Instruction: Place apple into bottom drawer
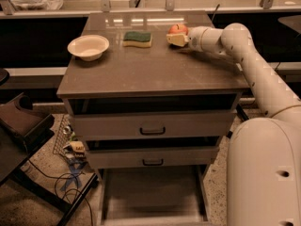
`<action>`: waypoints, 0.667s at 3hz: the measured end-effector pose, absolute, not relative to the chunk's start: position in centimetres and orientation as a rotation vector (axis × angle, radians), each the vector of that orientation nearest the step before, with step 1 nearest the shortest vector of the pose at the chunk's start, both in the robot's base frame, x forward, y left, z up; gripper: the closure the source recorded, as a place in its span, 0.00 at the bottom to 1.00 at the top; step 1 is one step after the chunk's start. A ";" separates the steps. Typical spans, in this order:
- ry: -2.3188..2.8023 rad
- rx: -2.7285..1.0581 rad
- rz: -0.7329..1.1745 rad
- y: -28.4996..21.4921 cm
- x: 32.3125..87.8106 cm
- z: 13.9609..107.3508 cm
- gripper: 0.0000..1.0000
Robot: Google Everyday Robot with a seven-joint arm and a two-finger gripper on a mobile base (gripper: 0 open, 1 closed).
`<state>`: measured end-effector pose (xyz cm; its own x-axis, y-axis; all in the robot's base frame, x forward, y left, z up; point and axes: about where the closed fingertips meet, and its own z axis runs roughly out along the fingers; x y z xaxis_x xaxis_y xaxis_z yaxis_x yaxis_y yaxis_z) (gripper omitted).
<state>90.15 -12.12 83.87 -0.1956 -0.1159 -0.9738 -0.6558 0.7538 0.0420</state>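
Note:
The apple (178, 28), small and red-orange, sits on the cabinet top at the back right. My gripper (176, 39) lies low over the top right at the apple, reaching in from the right, with the apple just behind its tip. The bottom drawer (151, 210) is pulled out toward me below the two upper drawers, and its flat tray shows nothing inside.
A cream bowl (88, 46) stands at the cabinet top's back left. A green and yellow sponge (137, 38) lies beside the apple. The two upper drawers (152, 125) have black handles. A dark chair (21, 121) and cables (70, 166) are on the floor at left.

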 end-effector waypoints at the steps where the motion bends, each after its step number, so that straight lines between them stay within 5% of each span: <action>1: 1.705 -0.628 0.534 -12.1 90.0 85.1 1.00; 2: 1.672 -0.623 0.514 -13.1 88.9 87.2 1.00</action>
